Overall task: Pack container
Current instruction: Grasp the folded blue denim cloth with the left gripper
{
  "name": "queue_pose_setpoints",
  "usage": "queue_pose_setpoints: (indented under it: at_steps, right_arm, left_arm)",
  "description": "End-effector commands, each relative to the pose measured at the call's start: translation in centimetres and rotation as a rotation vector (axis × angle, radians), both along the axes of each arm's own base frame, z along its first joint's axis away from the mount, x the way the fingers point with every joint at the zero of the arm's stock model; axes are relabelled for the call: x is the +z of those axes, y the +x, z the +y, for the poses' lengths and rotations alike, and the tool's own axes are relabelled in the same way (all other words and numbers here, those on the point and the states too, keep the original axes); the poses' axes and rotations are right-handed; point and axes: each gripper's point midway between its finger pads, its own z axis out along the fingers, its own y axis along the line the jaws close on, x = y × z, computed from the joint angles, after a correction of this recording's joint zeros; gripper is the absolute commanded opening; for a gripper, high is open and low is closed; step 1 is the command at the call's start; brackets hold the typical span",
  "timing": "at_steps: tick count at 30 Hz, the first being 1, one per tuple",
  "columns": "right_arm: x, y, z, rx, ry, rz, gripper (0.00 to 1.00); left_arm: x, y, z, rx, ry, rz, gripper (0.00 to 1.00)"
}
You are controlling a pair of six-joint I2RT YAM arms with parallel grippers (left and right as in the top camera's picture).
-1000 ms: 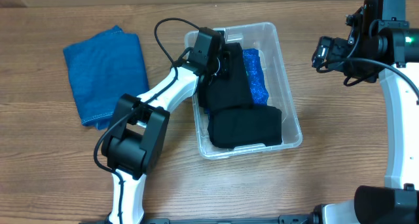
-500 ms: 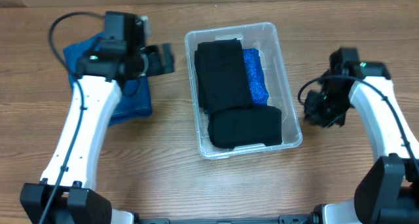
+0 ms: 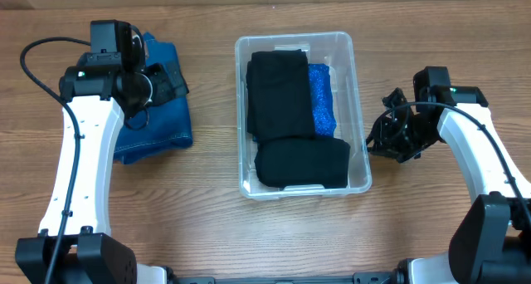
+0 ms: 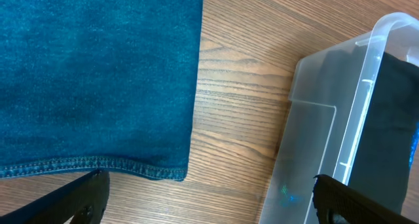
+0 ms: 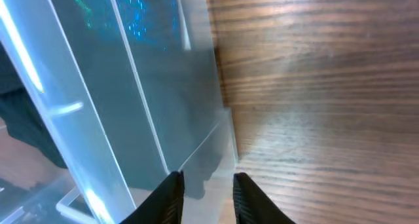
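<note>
Right tool (image 5: 204, 181) beside container (image 3: 294, 36); left tool (image 3: 170, 80) over blue cloth (image 3: 162, 128).

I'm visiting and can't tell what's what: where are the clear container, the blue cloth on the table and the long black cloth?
clear plastic container (image 3: 328, 50), overhead view, bare floor by its far wall.
blue folded cloth (image 3: 166, 124), overhead view, its lower right part.
long black cloth (image 3: 280, 93), overhead view, its middle.
</note>
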Motion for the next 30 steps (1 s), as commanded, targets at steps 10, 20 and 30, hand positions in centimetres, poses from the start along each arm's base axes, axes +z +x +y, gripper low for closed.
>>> queue_pose_setpoints:
  at_steps: [10,20,30]
  right_arm:
    - [5.0,3.4,-7.5,-0.286,-0.188,-0.064,1.00]
    - [5.0,2.9,-7.4,-0.281,-0.188,-0.044,1.00]
    - [5.0,2.4,-7.1,-0.282,-0.176,-0.022,1.00]
  left_arm:
    - [-1.6,-1.6,19.2,0.331,-0.030,-0.065,1.00]
    - [-14.8,4.6,18.1,0.090,-0.424,-0.121,1.00]
    - [-19.1,6.1,8.5,-0.027,-0.658,0.002,0.06]
